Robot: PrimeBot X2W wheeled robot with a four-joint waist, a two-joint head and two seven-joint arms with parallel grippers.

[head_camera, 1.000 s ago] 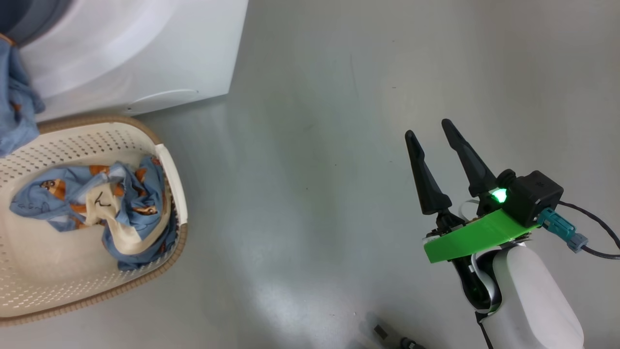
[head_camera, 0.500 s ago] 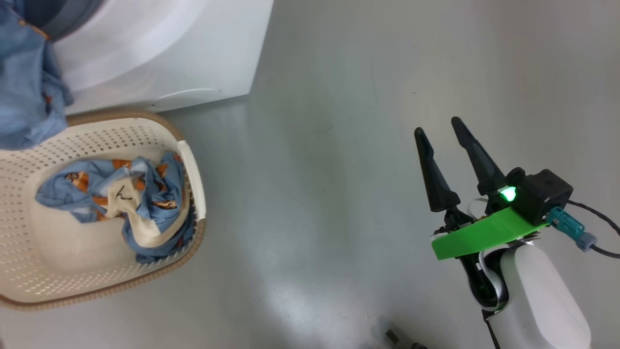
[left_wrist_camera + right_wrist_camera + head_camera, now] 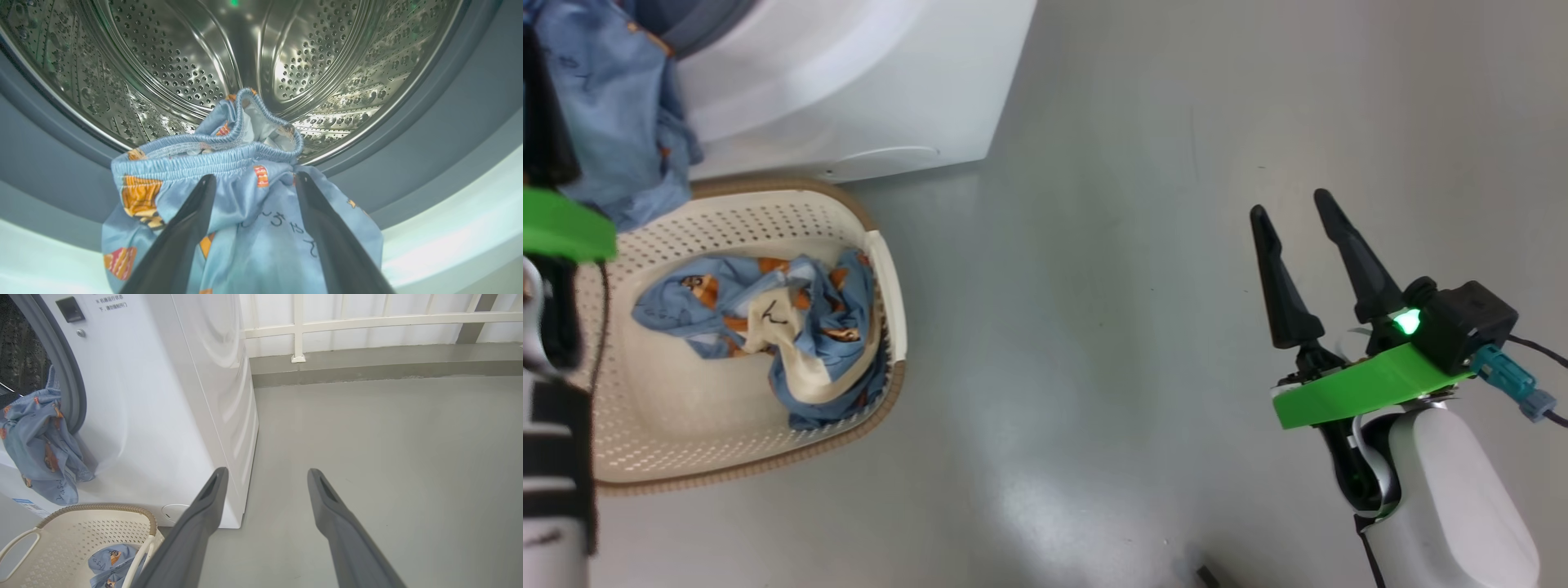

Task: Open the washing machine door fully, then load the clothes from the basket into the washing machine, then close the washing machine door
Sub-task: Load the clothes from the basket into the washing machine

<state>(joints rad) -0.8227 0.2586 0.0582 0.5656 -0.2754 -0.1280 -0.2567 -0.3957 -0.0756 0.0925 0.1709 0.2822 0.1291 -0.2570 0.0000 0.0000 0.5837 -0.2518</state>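
Observation:
The white washing machine (image 3: 866, 90) stands at the top left, and its door is out of view. One light-blue garment (image 3: 245, 228) hangs over the grey gasket (image 3: 408, 163) out of the steel drum (image 3: 184, 61). My left gripper (image 3: 255, 177) is open, with its fingers spread in front of that garment. The same garment (image 3: 621, 122) shows beside my left arm's green bracket (image 3: 564, 233). Below the machine, the basket (image 3: 882, 269) holds more of the clothes (image 3: 792, 335). My right gripper (image 3: 1290, 206) is open and empty over bare floor, far to the right.
Grey floor (image 3: 1094, 327) spreads to the right of the machine and basket. A white railing (image 3: 298, 326) on a low kerb runs behind the machine's side. A cable (image 3: 1515, 388) trails from my right wrist.
The head camera has turned, so the whole picture has slid right and my left arm's green bracket has come in at the left edge. The garment still hangs from the drum mouth.

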